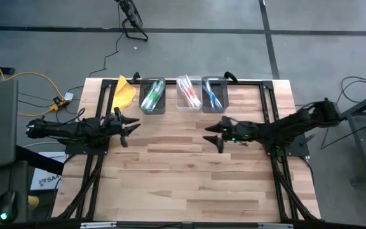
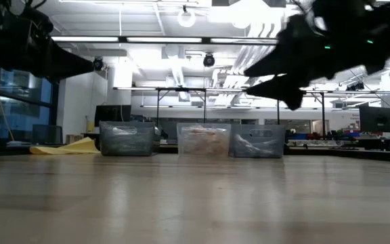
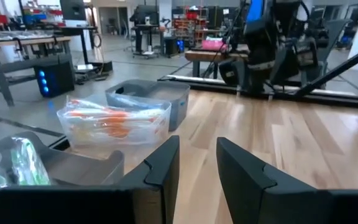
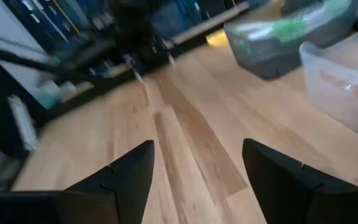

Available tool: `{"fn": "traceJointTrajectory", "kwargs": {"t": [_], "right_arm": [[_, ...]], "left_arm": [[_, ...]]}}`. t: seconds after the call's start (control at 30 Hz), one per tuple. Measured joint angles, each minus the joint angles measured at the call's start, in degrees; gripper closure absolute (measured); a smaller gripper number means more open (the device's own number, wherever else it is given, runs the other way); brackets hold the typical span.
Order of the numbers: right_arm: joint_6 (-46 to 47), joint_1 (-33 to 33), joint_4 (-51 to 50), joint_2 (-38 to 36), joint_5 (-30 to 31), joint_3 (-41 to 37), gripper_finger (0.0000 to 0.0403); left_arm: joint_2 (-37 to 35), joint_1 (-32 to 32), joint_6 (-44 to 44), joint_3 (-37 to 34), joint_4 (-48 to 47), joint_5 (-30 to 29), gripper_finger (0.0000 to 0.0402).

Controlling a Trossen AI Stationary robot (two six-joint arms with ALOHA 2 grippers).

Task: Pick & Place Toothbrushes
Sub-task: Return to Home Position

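Well, left gripper (image 3: 194,146) hovers empty, barely parted; right gripper (image 4: 197,146) hovers empty, partly open; toothbrushes (image 1: 152,95) lie in bins (image 1: 152,112).

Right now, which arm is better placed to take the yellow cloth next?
Left, probably: the left gripper hovers open close to the cloth; the right gripper, also open, is clearly farther off.

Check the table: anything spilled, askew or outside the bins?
A yellow cloth lies outside the bins. Green toothbrushes, orange toothbrushes and blue toothbrushes lie inside separate bins; none on the table. Left pincer and right pincer hover empty.
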Motion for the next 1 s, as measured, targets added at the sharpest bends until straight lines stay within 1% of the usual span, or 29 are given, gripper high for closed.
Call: {"fn": "traceJointTrajectory", "kwargs": {"t": [0.1,0.17,0.3,0.43,0.57,0.7,0.87,1.0], "right_arm": [[0.09,-0.1,7.57,-4.12,-0.71,-6.88,0.0165],[-0.09,-0.1,9.77,-8.02,-0.7,-11.07,0.0165],[-0.17,-0.22,11.04,-17.24,-0.37,-17.58,0.0165],[-0.71,-0.25,10.15,-25.33,-0.81,-22.17,0.0165],[-2.0,-0.65,1.47,-33.4,-2.79,-22.14,0.0165],[-2.88,-2.56,-10.88,-39.96,-3.78,-22.14,0.0165],[-4.5,-5.22,-21.78,-48.49,-6.6,-22.16,0.0165],[-6.17,-7.34,-28.74,-55.68,-7.13,-22.16,0.0165]], "left_arm": [[0.05,0.0,0.19,-0.05,0.34,-0.1,0.03],[0.05,0.0,0.99,-0.11,0.65,-0.26,0.03],[0.05,0.0,1.49,-0.12,0.62,-0.28,0.03],[0.05,0.0,1.57,-0.14,0.62,-0.58,0.03],[0.07,0.02,1.57,-0.2,0.6,-2.77,0.03],[0.07,0.02,1.6,-0.21,0.53,-3.16,0.03],[0.07,0.02,3.19,-0.21,0.54,-3.51,0.03],[0.07,0.02,4.58,-0.21,0.53,-4.43,0.03]]}}
